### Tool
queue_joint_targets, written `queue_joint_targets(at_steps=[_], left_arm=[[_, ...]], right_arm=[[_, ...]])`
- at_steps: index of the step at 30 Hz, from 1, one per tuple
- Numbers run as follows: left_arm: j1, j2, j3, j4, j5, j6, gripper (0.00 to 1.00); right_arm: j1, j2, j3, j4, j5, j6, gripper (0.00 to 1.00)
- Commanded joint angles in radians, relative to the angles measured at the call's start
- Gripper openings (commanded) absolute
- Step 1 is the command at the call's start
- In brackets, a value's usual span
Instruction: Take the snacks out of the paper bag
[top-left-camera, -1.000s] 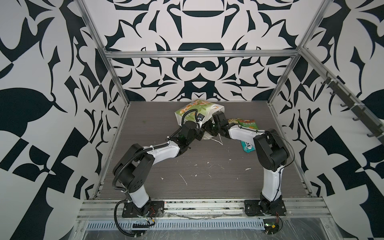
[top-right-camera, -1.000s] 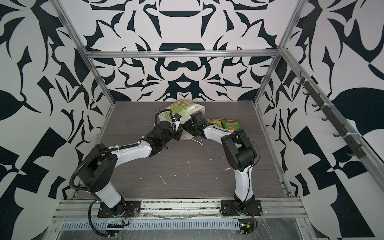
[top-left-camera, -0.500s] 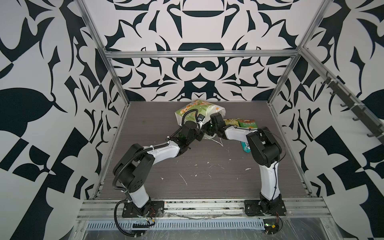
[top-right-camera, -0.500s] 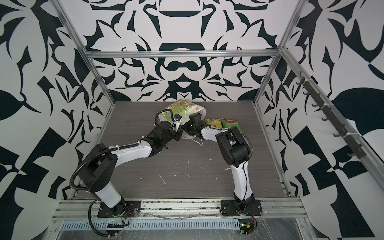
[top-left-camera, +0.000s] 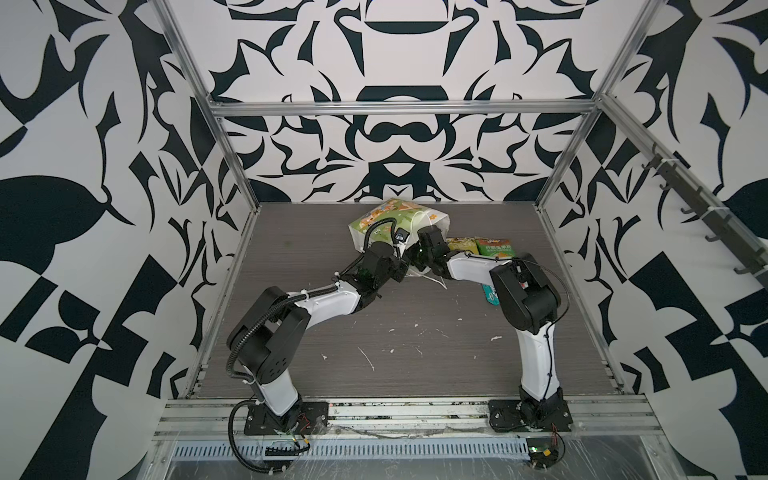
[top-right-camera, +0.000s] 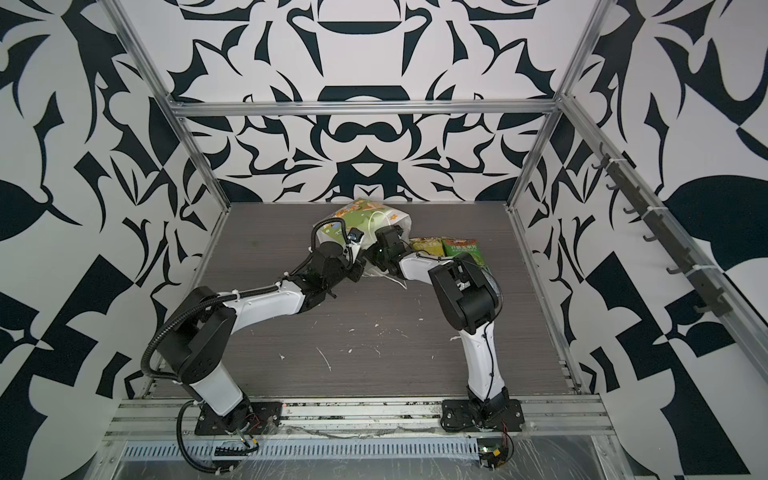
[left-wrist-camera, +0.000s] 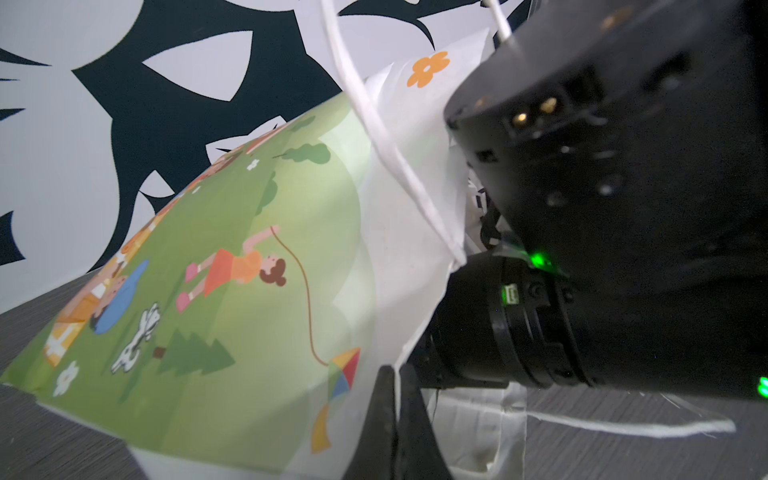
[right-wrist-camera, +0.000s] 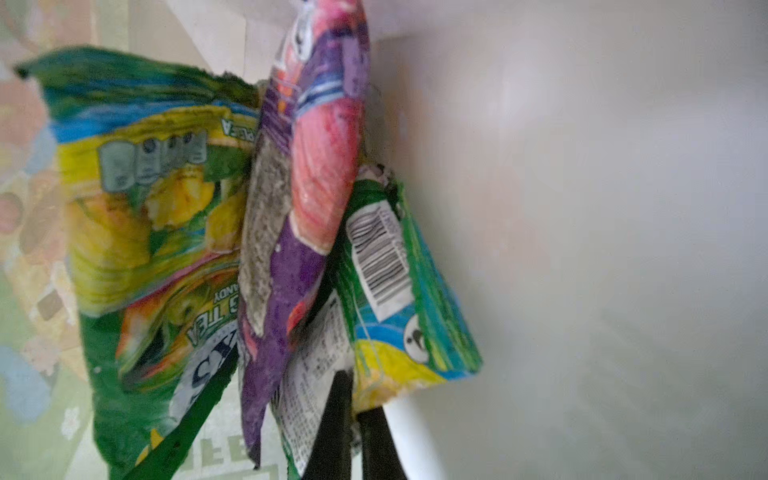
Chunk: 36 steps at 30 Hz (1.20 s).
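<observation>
The paper bag (top-left-camera: 386, 212) (top-right-camera: 357, 211) lies on its side at the back of the table, its mouth facing right. My left gripper (left-wrist-camera: 395, 374) is shut on the white rim of the bag (left-wrist-camera: 232, 291), beside the mouth. My right gripper (right-wrist-camera: 351, 386) is inside the bag, shut on the lower edge of a green snack packet with a barcode (right-wrist-camera: 399, 286). A purple and pink packet (right-wrist-camera: 324, 166) and a green and yellow one (right-wrist-camera: 145, 208) stand beside it. In both top views the right fingertips are hidden inside the bag.
Three snack packets lie on the table right of the bag: a yellow-green one (top-left-camera: 461, 244) (top-right-camera: 426, 245), a green one (top-left-camera: 494, 247) (top-right-camera: 461, 249) and a teal one (top-left-camera: 490, 293). White paper scraps (top-left-camera: 368, 359) dot the front. A hook rail (top-left-camera: 706, 208) lines the right wall.
My right gripper has reached a little deeper into the bag and shut on the green packet. The left arm and the bag have stayed where they were.
</observation>
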Motion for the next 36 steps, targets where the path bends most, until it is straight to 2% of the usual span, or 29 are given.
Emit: queue_joint_targets(at_steps=[1,21,22,24,27,31,36], left_arm=[[0.006,0.006,0.012,0.011,-0.034,-0.014,0.0],[0.015,0.015,0.022,-0.02,-0.057,-0.03,0.0],[0.015,0.017,0.026,-0.02,-0.058,-0.029,0.0],[0.015,0.019,0.034,-0.023,-0.052,-0.028,0.0],[0.015,0.021,0.045,-0.031,-0.042,-0.028,0.0],[0.015,0.02,0.045,-0.04,-0.04,-0.023,0.0],[0.015,0.019,0.047,-0.044,-0.032,-0.022,0.0]], right_arm=[[0.005,-0.076,0.019,0.001,0.03,-0.023,0.0],[0.002,-0.225,-0.158,0.008,0.002,-0.057,0.0],[0.003,-0.21,-0.152,0.014,-0.018,-0.053,0.01],[0.003,-0.177,-0.138,0.03,-0.053,-0.034,0.13],[0.005,-0.139,-0.108,0.056,-0.084,-0.02,0.22],[0.006,-0.105,-0.067,0.057,-0.105,-0.014,0.3],[0.011,-0.064,-0.027,0.077,-0.135,0.018,0.34]])
